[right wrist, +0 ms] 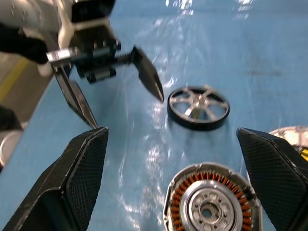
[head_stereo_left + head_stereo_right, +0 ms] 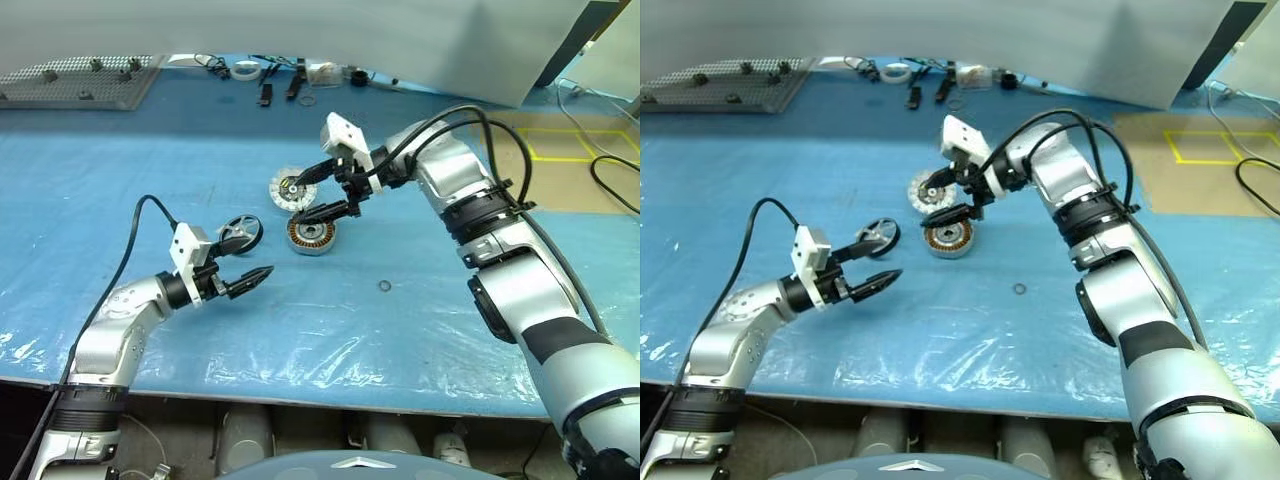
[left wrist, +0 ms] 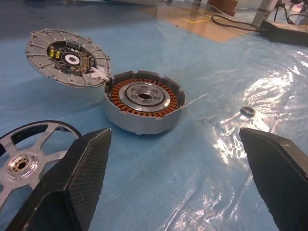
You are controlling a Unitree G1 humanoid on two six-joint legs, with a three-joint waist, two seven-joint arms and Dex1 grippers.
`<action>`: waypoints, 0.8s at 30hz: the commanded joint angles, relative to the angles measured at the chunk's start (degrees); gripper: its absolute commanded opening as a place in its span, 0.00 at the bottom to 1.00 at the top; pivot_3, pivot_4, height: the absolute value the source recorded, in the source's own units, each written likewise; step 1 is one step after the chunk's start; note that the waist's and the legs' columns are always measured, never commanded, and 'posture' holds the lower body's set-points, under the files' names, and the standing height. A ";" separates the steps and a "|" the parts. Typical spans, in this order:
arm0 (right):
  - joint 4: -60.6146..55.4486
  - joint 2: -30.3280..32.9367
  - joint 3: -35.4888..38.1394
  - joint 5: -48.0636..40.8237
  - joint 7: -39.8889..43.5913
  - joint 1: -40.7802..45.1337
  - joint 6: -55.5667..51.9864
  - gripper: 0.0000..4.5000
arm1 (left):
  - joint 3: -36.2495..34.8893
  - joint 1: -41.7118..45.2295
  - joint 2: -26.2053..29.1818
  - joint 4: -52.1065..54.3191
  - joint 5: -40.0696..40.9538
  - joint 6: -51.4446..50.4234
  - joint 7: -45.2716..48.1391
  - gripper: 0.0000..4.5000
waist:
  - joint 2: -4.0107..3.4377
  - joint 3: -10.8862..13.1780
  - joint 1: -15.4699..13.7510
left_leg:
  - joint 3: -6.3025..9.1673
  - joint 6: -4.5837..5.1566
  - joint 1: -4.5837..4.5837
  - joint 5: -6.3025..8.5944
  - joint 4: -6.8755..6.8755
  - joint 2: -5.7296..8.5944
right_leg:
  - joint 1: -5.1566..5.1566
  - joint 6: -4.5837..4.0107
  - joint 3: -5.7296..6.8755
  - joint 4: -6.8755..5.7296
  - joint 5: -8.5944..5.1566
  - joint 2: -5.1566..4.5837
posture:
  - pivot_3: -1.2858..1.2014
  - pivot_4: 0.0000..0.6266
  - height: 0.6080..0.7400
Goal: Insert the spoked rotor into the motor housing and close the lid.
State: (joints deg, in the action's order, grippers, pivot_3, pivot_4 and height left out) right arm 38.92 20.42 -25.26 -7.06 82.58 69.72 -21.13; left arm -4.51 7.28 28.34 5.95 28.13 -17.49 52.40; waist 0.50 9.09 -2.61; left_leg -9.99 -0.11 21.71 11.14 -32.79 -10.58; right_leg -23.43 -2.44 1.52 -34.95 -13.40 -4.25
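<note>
Both claws are spread and empty. Spoked rotor (image 2: 240, 234) lies flat on the tabletop (image 2: 420, 330) beside my left claw (image 2: 245, 275); motor housing (image 2: 311, 235) sits under my right claw (image 2: 322, 192), lid (image 2: 292, 189) propped behind. I'd pinch the rim squarely.

Blue plastic-covered table (image 2: 200, 160). Small dark metal ring (image 2: 384, 286) lying alone at 5 o'clock of centre. Grey perforated board (image 2: 80, 82) at 11 o'clock. Black and white small parts cluster (image 2: 290, 75) at 12 o'clock, far edge. Yellow tape square (image 2: 582, 144) on brown board at 2 o'clock.
</note>
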 commanded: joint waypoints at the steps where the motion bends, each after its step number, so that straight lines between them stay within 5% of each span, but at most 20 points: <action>1: 5.89 -2.18 -2.11 4.06 3.80 3.78 4.87 1.00 | -0.49 -0.92 -0.79 3.31 0.92 -0.04 -1.42 1.00 | 0.00 0.00 0.11 | 0.00 0.00 0.03 0.00 -0.02 -0.01 | -0.03 0.00 0.00 -0.01 0.00 0.00 | 0.52 0.24 1.00; 6: 15.79 -4.71 -7.18 13.74 1.88 5.64 13.02 1.00 | -0.54 -1.43 -1.59 3.82 0.48 0.32 -2.51 1.00 | 0.00 0.00 0.19 | 0.00 0.01 0.44 0.00 -0.36 -0.10 | -0.65 -0.28 -0.01 -0.69 -0.12 0.00 | 0.52 0.24 1.00; 16: 30.21 -11.32 -3.51 18.71 -6.53 8.92 18.76 1.00 | -0.09 -3.08 -1.81 8.10 1.21 -1.75 -5.05 1.00 | -0.11 0.07 0.30 | -0.01 -0.02 0.41 -0.01 -0.43 -0.21 | -0.70 -0.34 -0.01 -0.81 -0.13 0.02 | 0.52 0.24 1.00; 24: 33.29 -12.19 -3.17 22.40 -4.22 10.64 18.99 1.00 | 0.22 -3.57 -1.36 10.50 1.99 -3.80 -5.77 1.00 | -0.23 0.14 0.27 | -0.01 -0.01 0.42 -0.01 -0.45 -0.21 | -0.70 -0.36 -0.02 -0.82 -0.13 0.02 | 0.52 0.24 1.00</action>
State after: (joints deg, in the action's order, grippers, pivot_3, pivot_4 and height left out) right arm 72.73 8.57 -28.88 14.67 77.03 78.89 -2.96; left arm -4.27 3.96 26.47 14.21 29.28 -21.15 46.51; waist 0.27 9.23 -2.34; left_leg -10.01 -0.12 22.12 11.13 -33.23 -10.78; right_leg -24.13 -2.80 1.51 -35.77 -13.53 -4.22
